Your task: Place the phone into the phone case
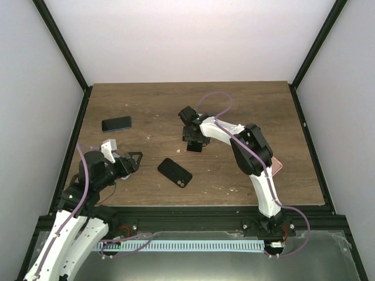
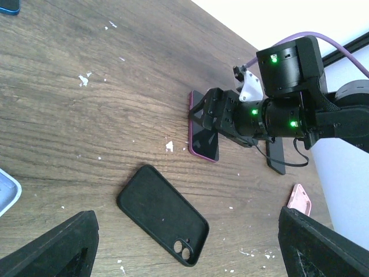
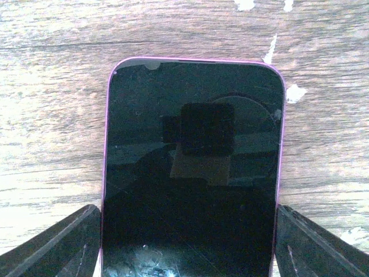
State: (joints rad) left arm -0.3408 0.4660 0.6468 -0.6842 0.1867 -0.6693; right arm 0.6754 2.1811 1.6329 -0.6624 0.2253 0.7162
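Right end effector (image 1: 193,140) over the purple-edged, dark-screened phone (image 3: 193,144); left end effector (image 1: 133,161) off to the side.
I see the phone flat, screen up, mid brown wooden counter (image 1: 146,105). R fingers (image 3: 69,245) are apart, one at each long edge; can't tell if they touch. Black phone case (image 1: 174,172) w/ camera cutout lies near, not touching the phone. L jaws are wide apart, holding nothing.
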